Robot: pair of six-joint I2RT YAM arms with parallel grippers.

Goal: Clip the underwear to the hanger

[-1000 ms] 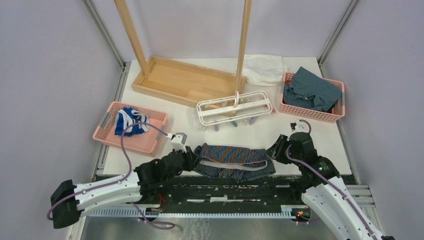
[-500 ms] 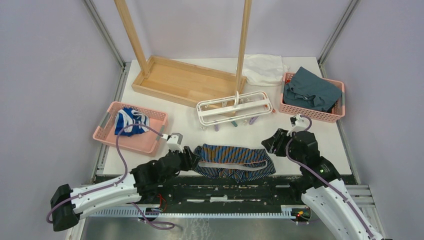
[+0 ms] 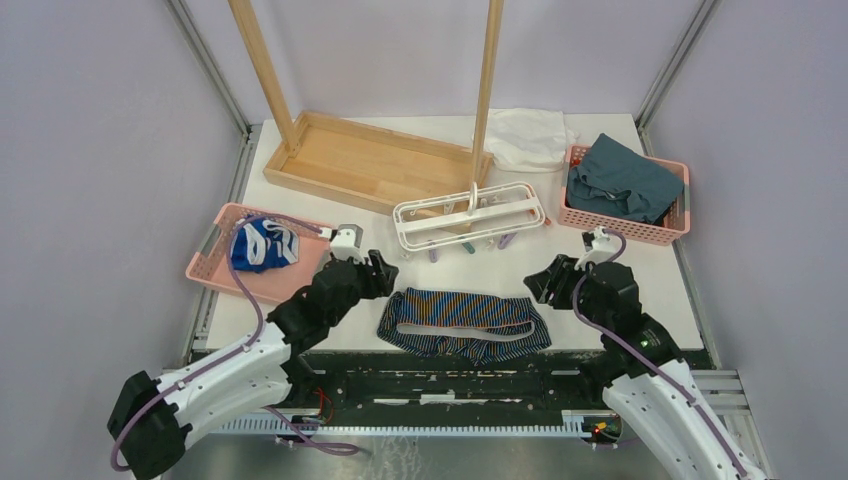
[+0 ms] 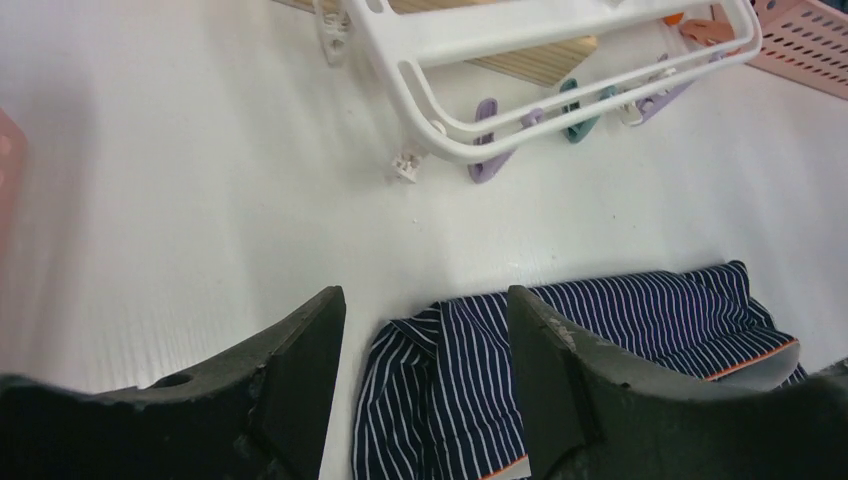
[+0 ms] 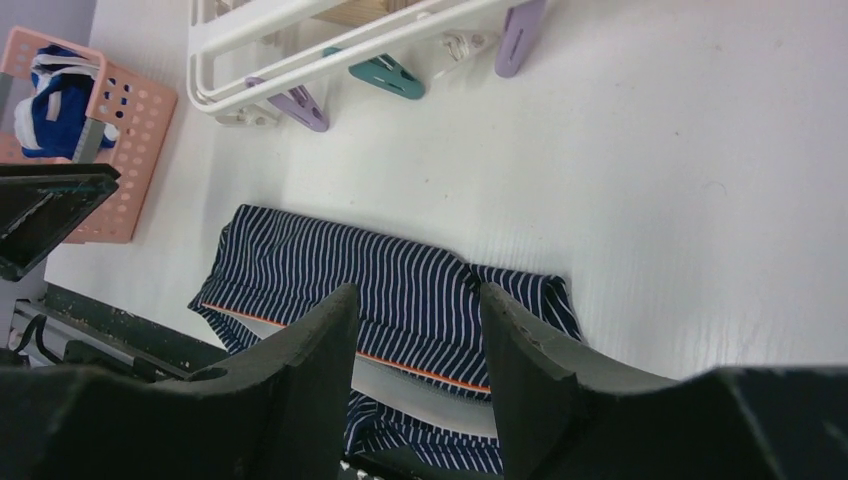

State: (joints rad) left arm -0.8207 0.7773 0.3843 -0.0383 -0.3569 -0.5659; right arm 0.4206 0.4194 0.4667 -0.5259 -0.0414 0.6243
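Observation:
The underwear [image 3: 465, 322], navy with thin pinstripes and orange trim, lies flat at the table's near edge. It also shows in the left wrist view [image 4: 560, 370] and the right wrist view [image 5: 380, 290]. The hanger [image 3: 469, 215], a white frame with dangling clips, lies behind it against the wooden rack; it shows in the left wrist view [image 4: 470, 60] and the right wrist view [image 5: 330, 40]. My left gripper [image 3: 377, 270] is open and empty, above the garment's left end. My right gripper [image 3: 540, 283] is open and empty, above its right end.
A pink basket [image 3: 262, 255] with a blue-and-white garment stands at the left. A pink basket [image 3: 625, 190] with teal cloth stands at the right. The wooden rack's base [image 3: 375, 160] and posts stand behind the hanger. A white cloth [image 3: 527, 135] lies at the back.
My left gripper let go of the underwear's left end and rose away to the back left. My right gripper let go of the right end and pulled back. The underwear now lies flat.

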